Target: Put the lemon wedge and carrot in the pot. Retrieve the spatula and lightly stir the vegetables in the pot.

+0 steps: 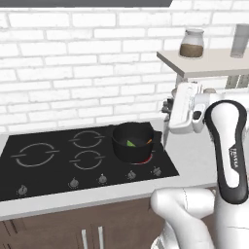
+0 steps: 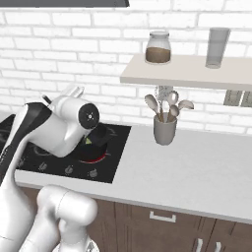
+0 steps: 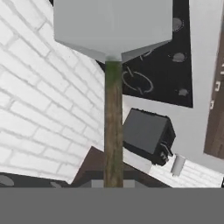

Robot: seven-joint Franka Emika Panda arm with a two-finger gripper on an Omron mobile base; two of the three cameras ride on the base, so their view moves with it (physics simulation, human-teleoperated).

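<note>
Between shut fingers [image 3: 113,186]: spatula [image 3: 113,87], blade far from tips.

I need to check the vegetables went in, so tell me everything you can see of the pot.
The pot is round, squat and black with dark matte-looking walls and no lid. It stands upright on the front right ring of the hob, where a red glow shows under its base. Inside lie the yellow-green lemon wedge and the orange carrot, apart from each other. Nothing else touches it.
</note>
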